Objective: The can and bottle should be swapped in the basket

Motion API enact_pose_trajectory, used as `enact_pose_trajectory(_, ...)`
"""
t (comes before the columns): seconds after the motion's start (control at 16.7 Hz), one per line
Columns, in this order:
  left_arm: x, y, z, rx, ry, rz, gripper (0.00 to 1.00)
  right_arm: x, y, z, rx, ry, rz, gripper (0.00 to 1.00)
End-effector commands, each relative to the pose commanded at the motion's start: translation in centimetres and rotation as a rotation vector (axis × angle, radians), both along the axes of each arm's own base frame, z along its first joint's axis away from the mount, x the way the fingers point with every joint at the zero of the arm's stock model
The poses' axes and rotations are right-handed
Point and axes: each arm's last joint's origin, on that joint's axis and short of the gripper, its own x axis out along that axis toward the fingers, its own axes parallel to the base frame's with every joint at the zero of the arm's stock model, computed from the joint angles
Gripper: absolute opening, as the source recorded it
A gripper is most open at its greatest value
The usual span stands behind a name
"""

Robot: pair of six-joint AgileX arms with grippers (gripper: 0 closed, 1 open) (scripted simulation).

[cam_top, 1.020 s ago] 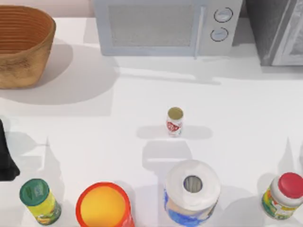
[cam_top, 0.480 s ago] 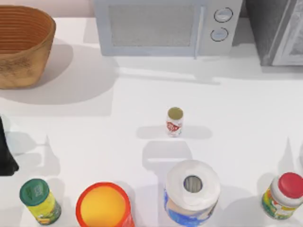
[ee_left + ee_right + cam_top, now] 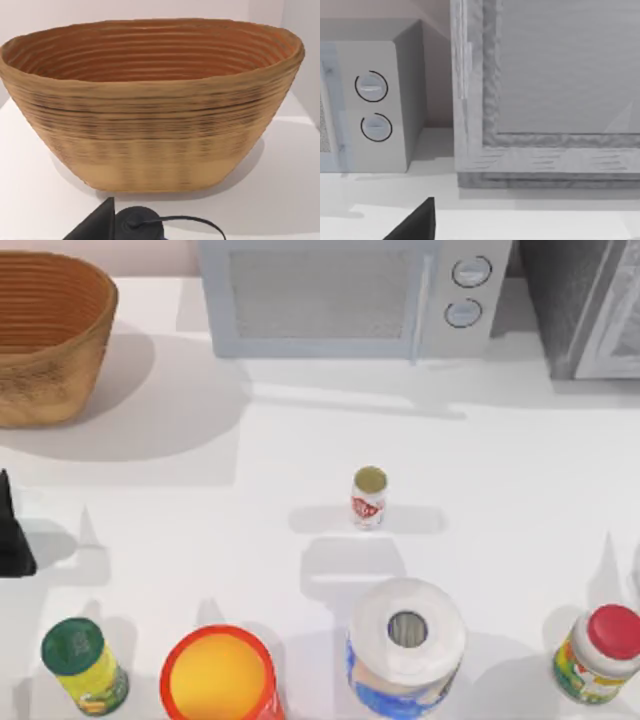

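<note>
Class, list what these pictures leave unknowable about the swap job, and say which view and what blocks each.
- Basket floor: top view cut by the edge; left wrist view, near wall hides it.
- Bottle: no view settles whether another lies inside.
- Left gripper: cut off at the top view's left edge, fingers unreadable.
- Can label: too small to read.

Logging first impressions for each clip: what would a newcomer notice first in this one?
Probably the big brown woven basket at the table's far left corner, looming close in the left wrist view. Next, the tiny red-labelled can standing alone mid-table, not in the basket. Then the near-edge row: green-lidded jar, orange cup, paper roll, red-capped bottle. The left gripper is at the left edge.
</note>
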Motion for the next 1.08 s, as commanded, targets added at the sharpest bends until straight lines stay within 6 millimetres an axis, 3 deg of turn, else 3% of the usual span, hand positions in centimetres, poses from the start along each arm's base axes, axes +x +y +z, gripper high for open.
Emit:
enact_pose_trajectory(0.54,2.5,3.0,-6.1,-0.033,0.189,-0.008,1.00,0.0,0.0,0.0,0.000,0.000,0.000,1.00)
enact_pose_trajectory(1.08,2.8,3.9,-7.2,-0.029,0.180,-0.005,1.00,0.0,0.0,0.0,0.000,0.000,0.000,1.00)
